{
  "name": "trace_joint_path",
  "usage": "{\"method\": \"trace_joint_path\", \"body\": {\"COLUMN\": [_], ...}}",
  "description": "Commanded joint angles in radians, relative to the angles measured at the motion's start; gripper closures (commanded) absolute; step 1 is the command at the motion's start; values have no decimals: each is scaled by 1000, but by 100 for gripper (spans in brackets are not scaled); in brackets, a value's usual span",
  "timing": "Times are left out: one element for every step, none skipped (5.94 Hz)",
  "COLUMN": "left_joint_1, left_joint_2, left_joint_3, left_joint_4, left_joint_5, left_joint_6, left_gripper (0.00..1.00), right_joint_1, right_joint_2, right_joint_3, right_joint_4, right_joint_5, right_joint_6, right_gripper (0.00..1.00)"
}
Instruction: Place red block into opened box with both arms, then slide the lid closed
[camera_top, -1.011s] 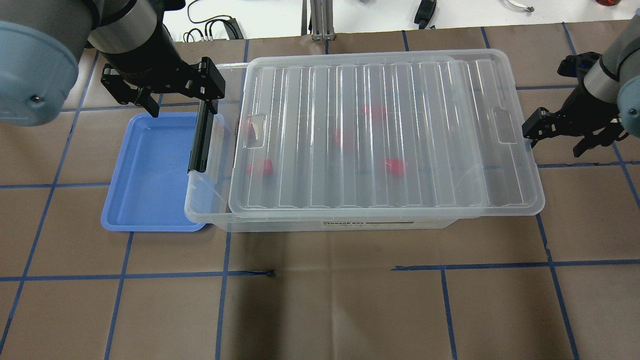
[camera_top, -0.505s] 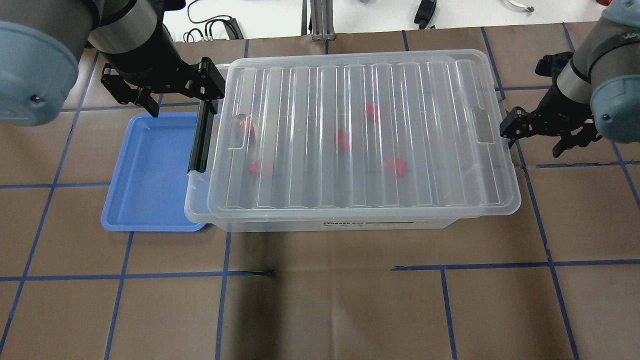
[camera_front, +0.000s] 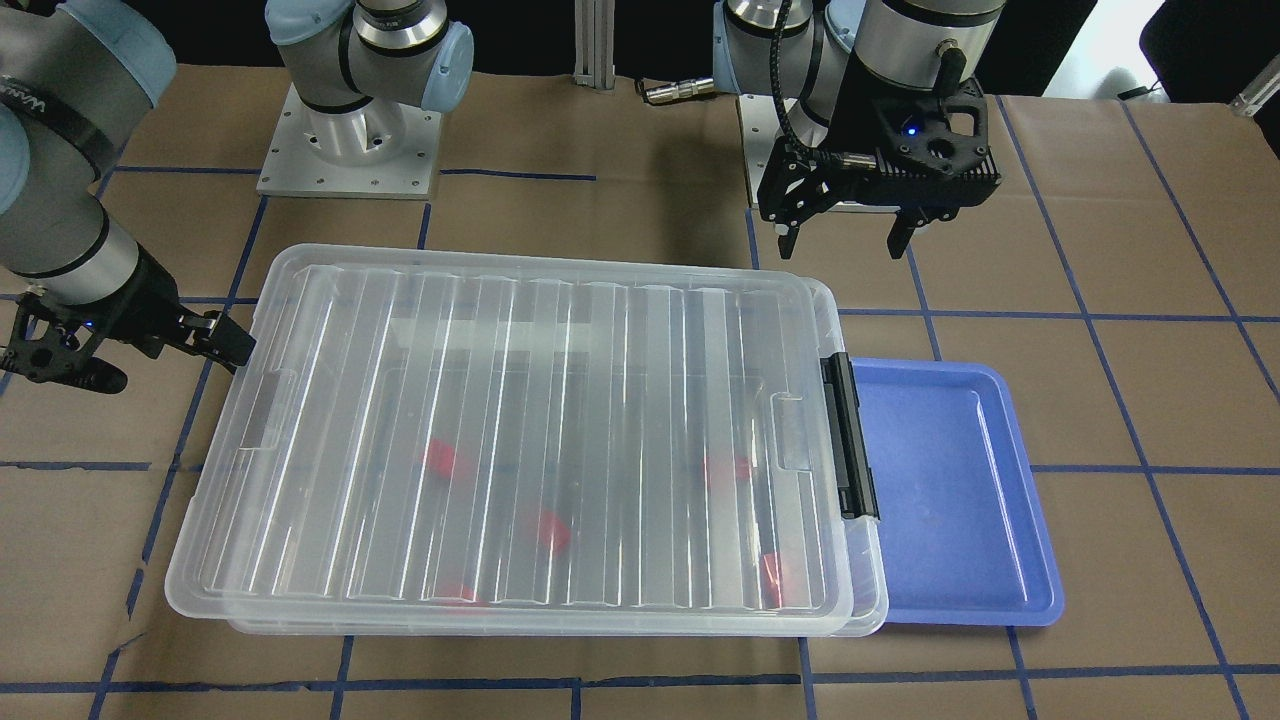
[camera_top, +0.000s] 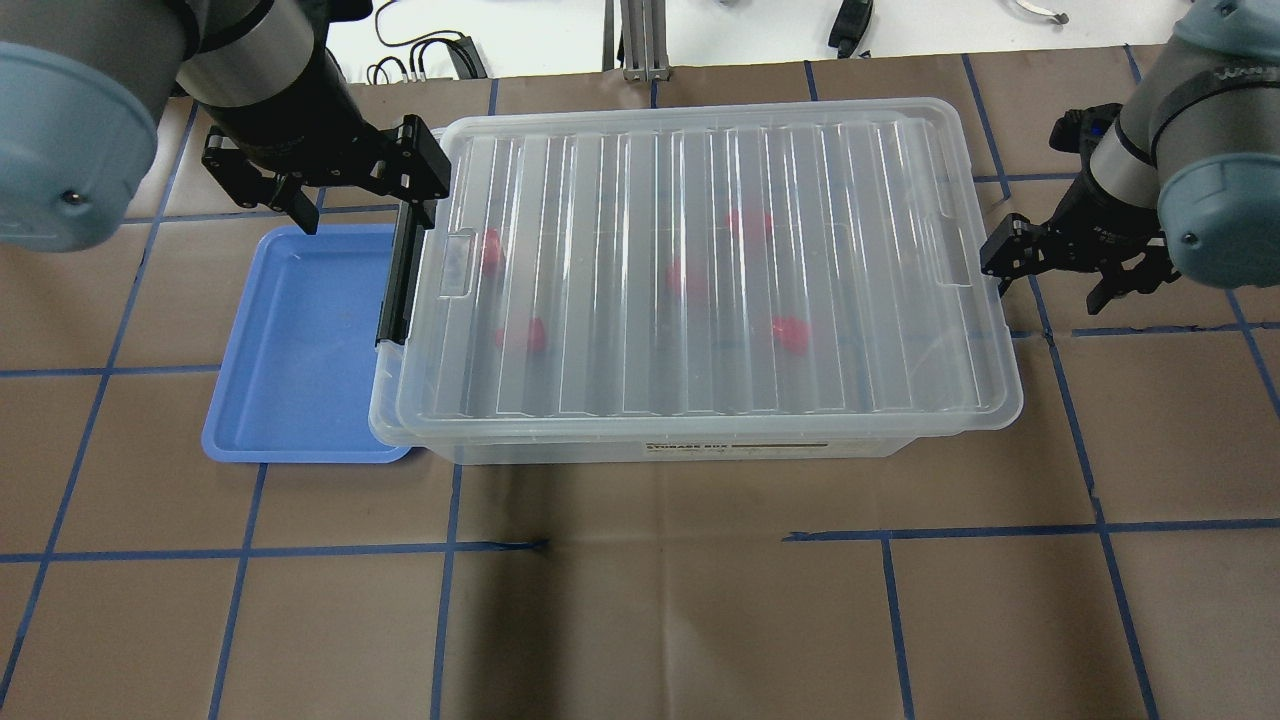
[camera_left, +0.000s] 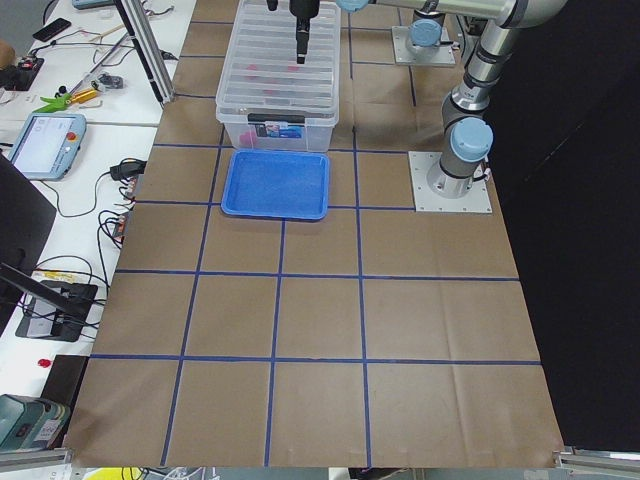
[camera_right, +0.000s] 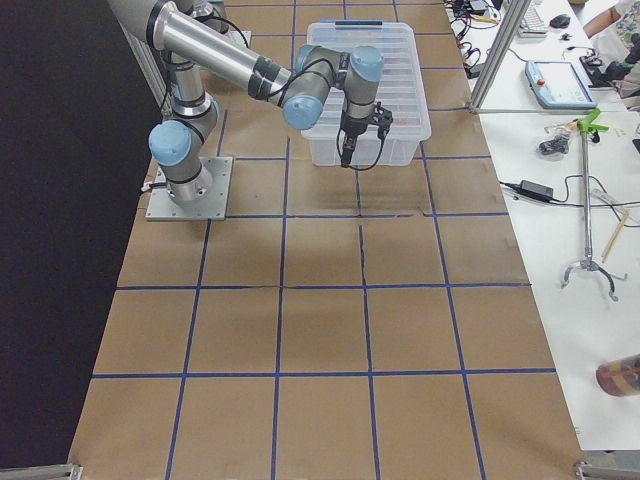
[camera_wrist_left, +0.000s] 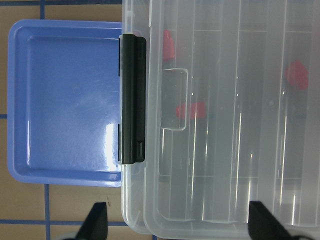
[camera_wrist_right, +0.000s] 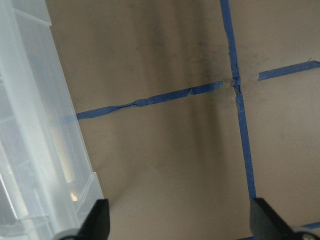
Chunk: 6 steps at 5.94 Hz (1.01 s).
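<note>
The lid (camera_top: 700, 270) has slid further toward the latch end, and the right gripper (camera_top: 1050, 285) has come along behind it. The left gripper (camera_top: 365, 215) has not shifted at all. The lid is a clear ribbed sheet with a notched tab at each short edge, and it now covers nearly all of the box (camera_top: 560, 450). Only a thin strip of box rim shows beside the black latch bar (camera_top: 400, 280); a second ago that gap was far wider.

The red blocks (camera_top: 790, 333) are inside the box, five blurry red patches seen through the plastic and scattered across the floor.

The right gripper's jaws are spread wide and hold nothing, with one fingertip right at the lid's short edge. The left gripper hangs above the latch end, jaws also apart and empty. The blue tray (camera_top: 300, 330) sits just beside the box.
</note>
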Motion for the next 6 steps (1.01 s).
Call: {"method": "trace_joint_path", "body": {"left_joint_1": [0,0,2,0,0,0], "left_joint_2": [3,3,3,3,3,3], "left_joint_3": [0,0,0,0,0,0], "left_joint_4": [0,0,0,0,0,0], "left_joint_5": [0,0,0,-2,-6,-5], "left_joint_6": [1,1,1,1,1,1], "left_gripper": [1,1,1,1,1,1], "right_joint_1": [1,1,1,1,3,12], "right_joint_2": [0,1,0,-21,-51,-68], "right_joint_3": [0,-2,-11,-35,-110,-183], "right_joint_4": [2,2,2,0,46,154], "right_joint_5": [31,31,28,13,11,13], "right_joint_6": [0,-7,-14,-16,-16,-14], "right_gripper": [0,0,0,0,0,0]}}
